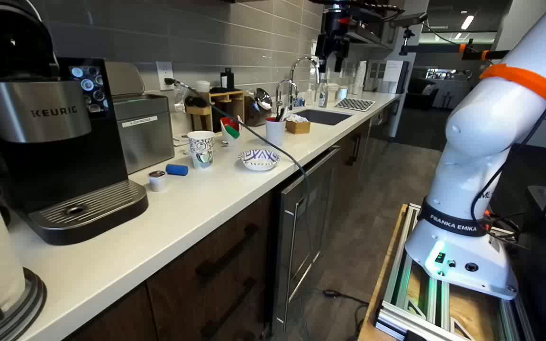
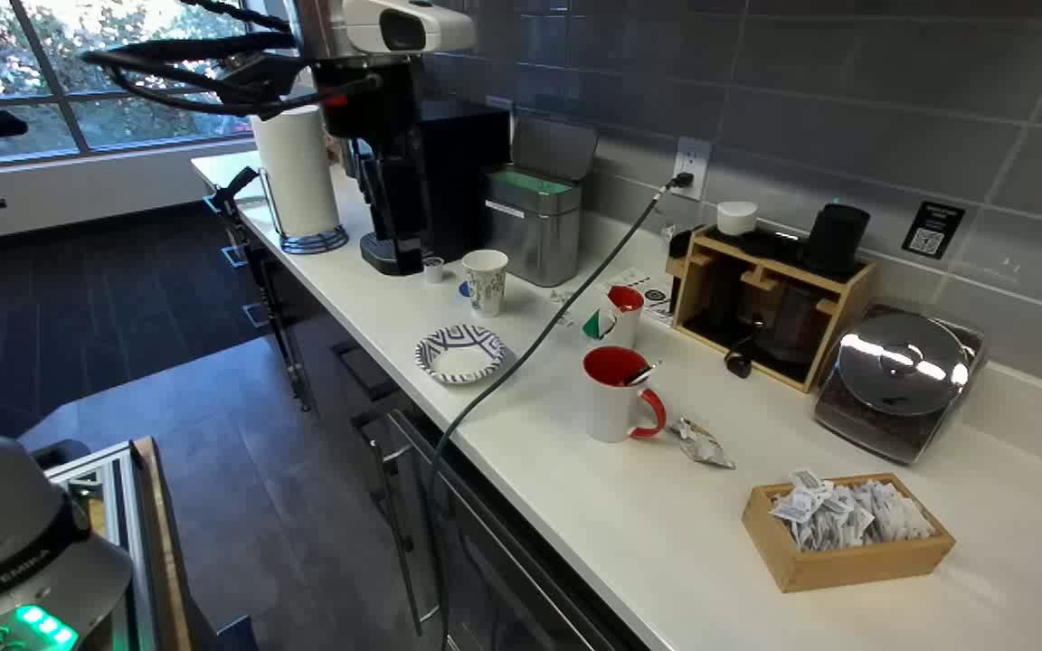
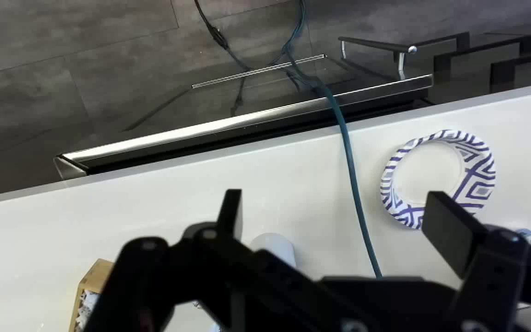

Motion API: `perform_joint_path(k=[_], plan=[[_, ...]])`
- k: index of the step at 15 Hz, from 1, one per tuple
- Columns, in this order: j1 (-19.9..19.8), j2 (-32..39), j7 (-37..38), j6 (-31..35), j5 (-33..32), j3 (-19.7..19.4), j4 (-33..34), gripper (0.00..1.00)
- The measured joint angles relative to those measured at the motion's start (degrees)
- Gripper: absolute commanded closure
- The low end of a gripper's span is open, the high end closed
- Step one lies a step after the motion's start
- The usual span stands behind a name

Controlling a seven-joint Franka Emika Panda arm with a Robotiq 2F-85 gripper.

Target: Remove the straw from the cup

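- The fingers [image 3: 454, 233] are spread wide apart, as the wrist view shows, with bare table [image 3: 288, 184] and a length of cable [image 3: 358, 198] in the gap; they hold nothing.
- In both exterior views they point down, in the air well above the table.
- Over them hangs the black wrist [image 1: 335, 21], upright; in an exterior view it sits just below a white end link [image 2: 403, 27].
- In an exterior view the arm [image 1: 481, 113] stands up from its base [image 1: 462, 265], then slants out through the upper right corner, an orange band [image 1: 524, 85] around its white shell.
- The base rests on a metal frame [image 1: 403, 324] across from the table, its green lights [image 1: 436, 255] lit.
- On the table a white mug [image 2: 607, 411] with a red inside stands upright, apart from the fingers; slim dark sticks [image 2: 639, 375] lean at its rim. They are too small to tell whether one is the straw.
- In an exterior view a crumpled silver wrapper [image 2: 702, 443] lies just beside the mug's red handle [image 2: 658, 418], and a wooden box [image 2: 856, 568] of packets [image 2: 847, 511] stands farther off.
- The cable, plugged into an outlet [image 2: 691, 163], crosses the table and drops over its front edge, running between the mug and a patterned bowl [image 2: 459, 354].
- Past the bowl a paper cup [image 2: 486, 282] stands upright, near a second mug [image 2: 622, 315], also red inside.
- Farther along stand a coffee machine [image 1: 59, 118] and a roll of paper towels [image 2: 295, 176].
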Motion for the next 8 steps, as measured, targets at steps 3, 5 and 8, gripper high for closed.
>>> perform_joint_path(k=[3, 5, 8], plan=[[0.0, 0.0, 0.0, 0.0, 0.0, 0.0, 0.0, 0.0], [0.0, 0.03, 0.0, 0.88, -0.01, -0.02, 0.0, 0.0], [0.06, 0.99, -3.67, 8.86, 0.29, -1.65, 0.08, 0.0]])
